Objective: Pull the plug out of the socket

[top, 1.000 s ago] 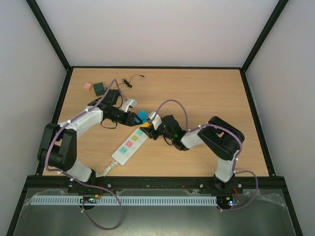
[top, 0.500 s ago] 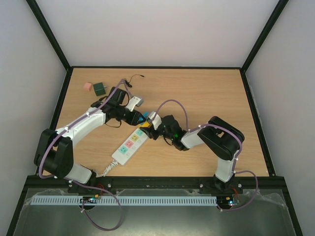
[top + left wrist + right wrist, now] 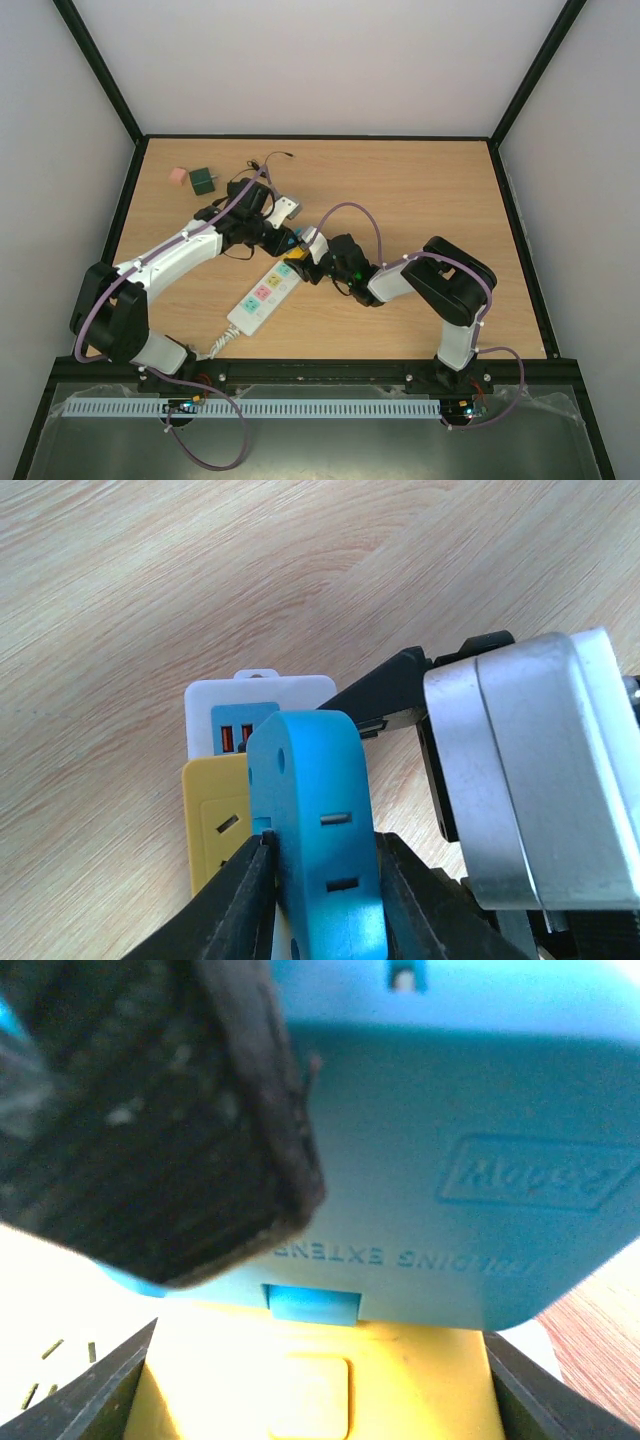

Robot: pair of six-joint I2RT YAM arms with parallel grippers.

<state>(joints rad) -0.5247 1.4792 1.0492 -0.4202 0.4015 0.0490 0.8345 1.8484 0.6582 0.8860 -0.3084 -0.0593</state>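
Two arms meet at mid-left of the wooden surface (image 3: 420, 200): the left arm (image 3: 170, 255) reaches in from 8 o'clock, the right arm (image 3: 440, 275) from 4 o'clock.

Socket (image 3: 262, 298) lies flat left of centre, long axis running 7 to 1 o'clock, with its coiled cord (image 3: 222, 342) at the 7 o'clock end near the left arm's base. Pastel faces point up.

Right end effector (image 3: 320, 1330) straddles the socket's 1 o'clock end. Its fingers are pressed on both sides of the yellow block (image 3: 225, 820), so it is clamping that block.

Left end effector (image 3: 325, 845) is pinching the blue plug (image 3: 310, 810), one black finger on each flat side. The plug stands upright on the socket's 1 o'clock end, over the yellow block and short of the USB panel (image 3: 240, 725). Can't tell how deep its pins sit.

Green cube (image 3: 201, 180) and pink cube (image 3: 178, 175) sit side by side at the surface's 10 o'clock corner, well apart from the socket. A thin black cable (image 3: 262, 165) lies at their 3 o'clock.
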